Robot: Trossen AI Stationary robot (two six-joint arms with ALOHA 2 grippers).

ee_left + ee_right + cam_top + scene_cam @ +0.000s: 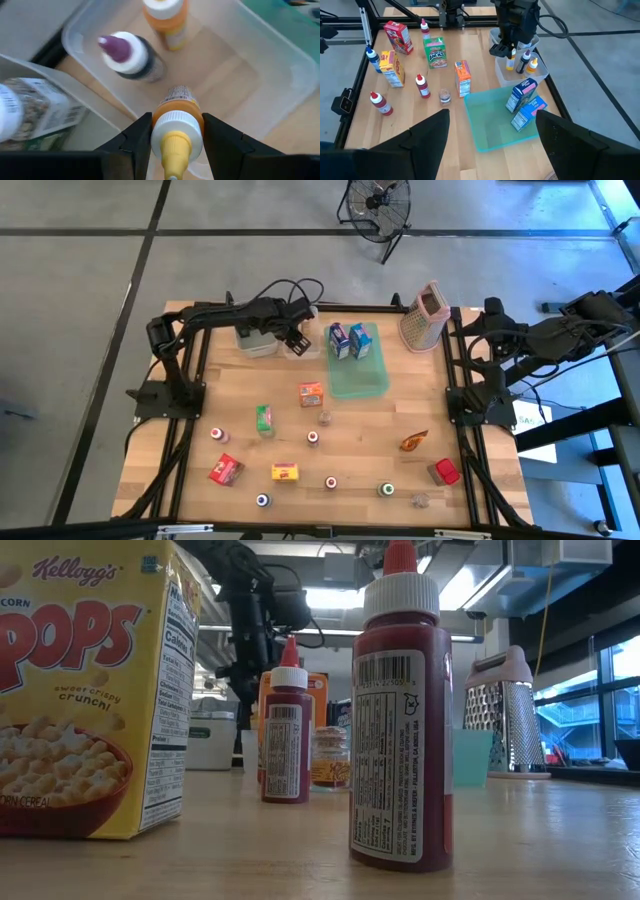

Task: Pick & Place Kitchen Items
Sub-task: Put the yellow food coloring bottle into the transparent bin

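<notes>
My left jaws pinch a yellow-tipped bottle over the bin; 2 bottles inside, many items left on the surface.

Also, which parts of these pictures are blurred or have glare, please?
Left wrist view: the orange bottle held in the left gripper is fairly sharp, unlike the jar at the edge; the purple-capped bottle in the clear bin is blurrier. Low view: bright ceiling light behind, the grater slightly soft. High view: even light, no glare.
</notes>
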